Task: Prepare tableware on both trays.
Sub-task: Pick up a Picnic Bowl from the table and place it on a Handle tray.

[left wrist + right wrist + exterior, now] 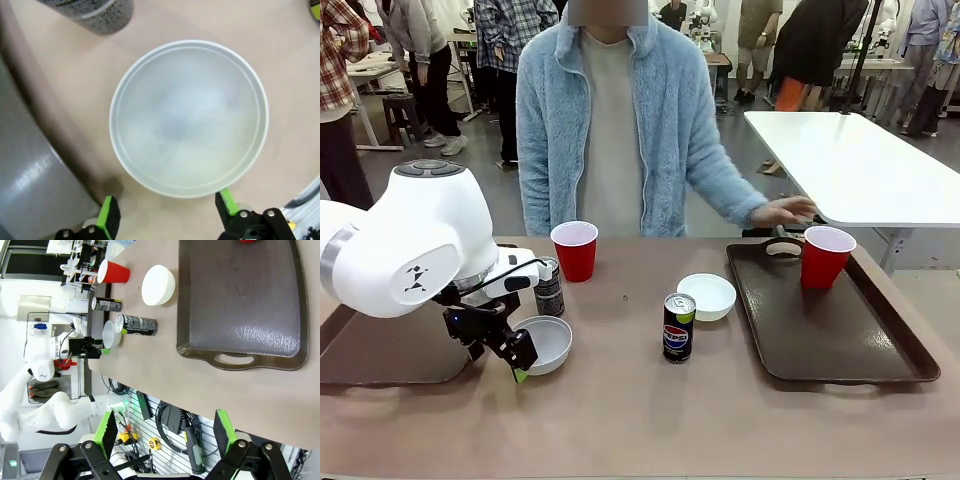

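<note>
My left gripper (523, 364) is open at the near rim of a white bowl (544, 342), close to the left tray (380, 352). In the left wrist view the bowl (189, 117) lies just beyond the open gripper (167, 211), whose green pads (109, 218) stand wider than its near edge. Behind the bowl stand the black-grey can (549, 287) and a red cup (575, 250). The Pepsi can (678, 327) and a second white bowl (707, 296) sit mid-table. The right tray (840, 335) holds another red cup (826, 256). My right gripper (165, 432) hangs open off the table's edge, short of the tray (240, 300).
A person in a light blue fleece stands at the far side, one hand (785, 211) hovering by the right tray's handle. A white table (860, 160) stands behind on the right. Cables and tools (165, 430) hang below the table edge in the right wrist view.
</note>
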`<state>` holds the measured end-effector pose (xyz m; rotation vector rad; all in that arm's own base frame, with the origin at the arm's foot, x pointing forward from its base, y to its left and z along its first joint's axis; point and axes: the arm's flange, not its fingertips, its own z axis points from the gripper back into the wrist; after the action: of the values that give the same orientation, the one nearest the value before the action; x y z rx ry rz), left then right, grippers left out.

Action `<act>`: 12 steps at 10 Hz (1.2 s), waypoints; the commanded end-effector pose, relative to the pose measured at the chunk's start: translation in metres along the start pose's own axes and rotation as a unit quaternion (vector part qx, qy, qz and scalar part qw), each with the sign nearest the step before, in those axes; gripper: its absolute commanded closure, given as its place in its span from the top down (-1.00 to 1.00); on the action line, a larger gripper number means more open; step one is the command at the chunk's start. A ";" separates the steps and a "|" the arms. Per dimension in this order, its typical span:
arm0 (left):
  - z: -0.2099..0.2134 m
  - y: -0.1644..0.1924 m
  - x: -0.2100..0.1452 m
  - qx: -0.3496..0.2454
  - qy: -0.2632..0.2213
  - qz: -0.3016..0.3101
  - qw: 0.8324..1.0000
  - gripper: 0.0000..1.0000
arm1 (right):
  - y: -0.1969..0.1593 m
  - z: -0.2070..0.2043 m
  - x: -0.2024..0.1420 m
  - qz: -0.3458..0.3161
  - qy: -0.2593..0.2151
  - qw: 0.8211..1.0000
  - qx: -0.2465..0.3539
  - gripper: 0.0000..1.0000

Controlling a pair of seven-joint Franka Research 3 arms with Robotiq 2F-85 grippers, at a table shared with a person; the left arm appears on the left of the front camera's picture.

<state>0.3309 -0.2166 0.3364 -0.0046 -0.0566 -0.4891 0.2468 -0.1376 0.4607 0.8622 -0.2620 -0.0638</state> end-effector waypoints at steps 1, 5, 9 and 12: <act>-0.005 -0.007 -0.074 -0.009 -0.004 0.015 1.000 1.00 | 0.001 0.000 0.001 -0.001 -0.003 1.000 0.013 1.00; -0.008 -0.014 -0.060 -0.046 -0.067 0.008 0.997 1.00 | 0.001 0.000 0.001 -0.001 -0.003 1.000 0.013 1.00; -0.016 -0.001 -0.034 -0.046 -0.131 0.038 0.990 1.00 | 0.001 0.000 0.001 -0.001 -0.003 1.000 0.013 1.00; -0.016 0.003 -0.028 -0.036 -0.149 0.043 0.987 1.00 | 0.001 0.000 0.001 -0.001 -0.003 1.000 0.013 1.00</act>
<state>0.3579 -0.2324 0.3409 -0.1545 -0.3016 -0.4018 0.2469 -0.1376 0.4606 0.8622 -0.2618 -0.0638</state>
